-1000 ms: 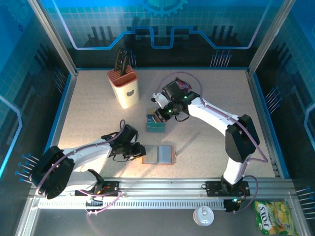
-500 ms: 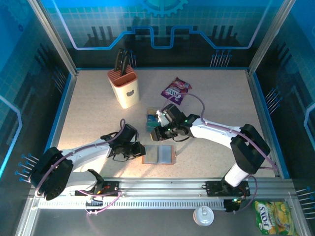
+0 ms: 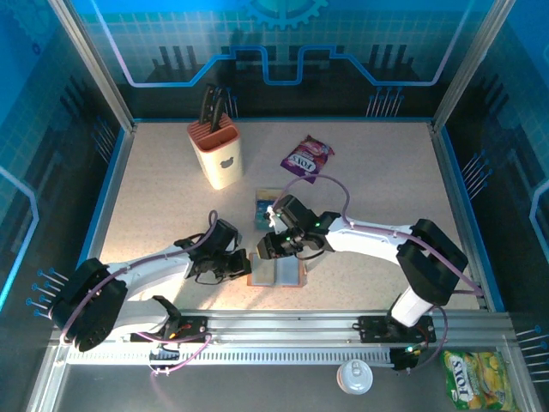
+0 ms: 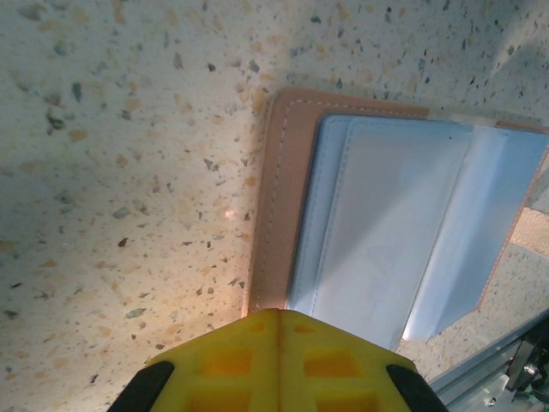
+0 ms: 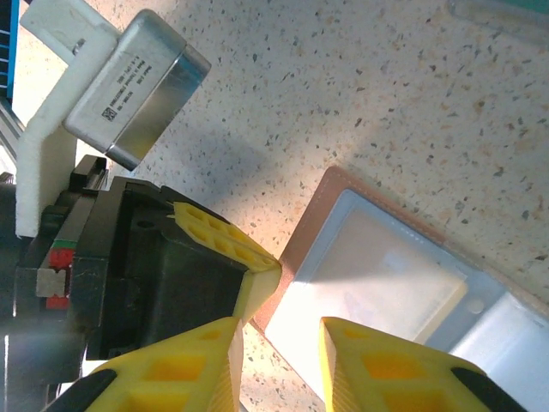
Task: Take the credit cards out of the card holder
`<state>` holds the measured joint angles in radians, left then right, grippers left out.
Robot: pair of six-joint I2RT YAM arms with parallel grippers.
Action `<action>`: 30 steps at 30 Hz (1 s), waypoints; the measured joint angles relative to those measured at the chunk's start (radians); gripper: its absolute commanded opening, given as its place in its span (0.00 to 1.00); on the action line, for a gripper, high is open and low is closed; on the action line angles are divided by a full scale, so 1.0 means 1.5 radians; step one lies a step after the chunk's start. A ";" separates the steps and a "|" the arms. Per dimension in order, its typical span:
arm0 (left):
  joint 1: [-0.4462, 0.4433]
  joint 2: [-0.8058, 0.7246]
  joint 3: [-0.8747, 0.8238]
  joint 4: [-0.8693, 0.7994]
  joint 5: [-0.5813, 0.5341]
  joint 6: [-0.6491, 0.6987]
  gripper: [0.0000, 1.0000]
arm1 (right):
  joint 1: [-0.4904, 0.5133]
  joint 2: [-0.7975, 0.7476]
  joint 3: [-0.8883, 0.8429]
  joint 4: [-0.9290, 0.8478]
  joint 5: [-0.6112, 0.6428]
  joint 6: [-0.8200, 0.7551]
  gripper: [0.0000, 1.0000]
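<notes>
While the closed left gripper (image 4: 277,319) is touching the card holder's (image 4: 279,189) edge, the right gripper (image 5: 281,335) is hovering above it, jaws narrowly parted.

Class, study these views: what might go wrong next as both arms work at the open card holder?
The right fingers sit close to the left fingers at the edge of the card holder; they might collide. The left fingers reach just that edge, so the holder may slide or flip shut.

- Open tan-brown leather card holder (image 3: 280,272) with grey-blue sleeves lies at the fingertips of the left gripper (image 3: 244,263).
- The right gripper (image 3: 268,248) fingers hover over its far-left corner.
- A teal plastic box lies just beyond those fingers.
</notes>
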<state>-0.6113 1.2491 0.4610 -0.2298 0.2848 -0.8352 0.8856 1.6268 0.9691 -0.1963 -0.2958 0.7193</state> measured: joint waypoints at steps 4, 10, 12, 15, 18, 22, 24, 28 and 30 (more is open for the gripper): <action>0.000 0.000 -0.007 0.005 0.001 0.000 0.06 | 0.008 0.002 -0.014 0.013 0.000 0.013 0.30; 0.001 0.001 -0.025 0.019 0.006 -0.002 0.06 | 0.021 0.022 -0.033 0.029 0.000 0.035 0.31; 0.001 0.001 -0.026 0.023 0.008 -0.002 0.06 | 0.029 0.032 -0.033 0.033 0.000 0.043 0.32; 0.001 0.001 -0.029 0.028 0.010 -0.002 0.06 | 0.042 0.042 -0.034 0.037 0.001 0.055 0.33; 0.001 0.001 -0.030 0.030 0.011 -0.003 0.06 | 0.048 0.047 -0.039 0.047 0.002 0.070 0.33; 0.001 0.001 -0.030 0.030 0.011 -0.003 0.06 | 0.049 0.066 -0.039 0.058 0.002 0.086 0.33; 0.001 0.001 -0.030 0.030 0.011 -0.002 0.06 | 0.049 0.074 -0.039 0.060 0.003 0.092 0.33; 0.001 0.001 -0.030 0.032 0.011 -0.002 0.06 | 0.050 0.079 -0.039 0.057 0.010 0.100 0.33; 0.001 0.003 -0.030 0.034 0.012 -0.002 0.06 | 0.050 0.079 -0.040 0.057 0.016 0.104 0.33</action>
<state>-0.6106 1.2537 0.4160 -0.1795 0.3035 -0.8387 0.9611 1.7451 0.9092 -0.1112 -0.2714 0.8757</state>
